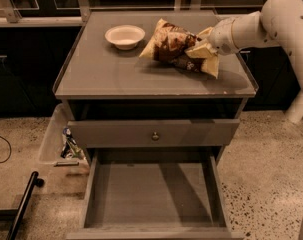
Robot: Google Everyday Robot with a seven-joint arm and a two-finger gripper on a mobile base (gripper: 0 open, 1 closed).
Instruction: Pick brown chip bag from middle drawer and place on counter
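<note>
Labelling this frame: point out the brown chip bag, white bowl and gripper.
brown chip bag (167, 42), camera view, dark middle.
white bowl (125, 35), camera view, centre.
gripper (196, 45), camera view, at bag's right end.

Pale arm (286, 14), cream-looking hand (203, 45) over counter (106, 69)

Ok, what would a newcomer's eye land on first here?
The brown chip bag at the back right of the counter, with the white arm's gripper clamped on its right end. Next, the white bowl just left of the bag, and the middle drawer pulled wide open below.
</note>
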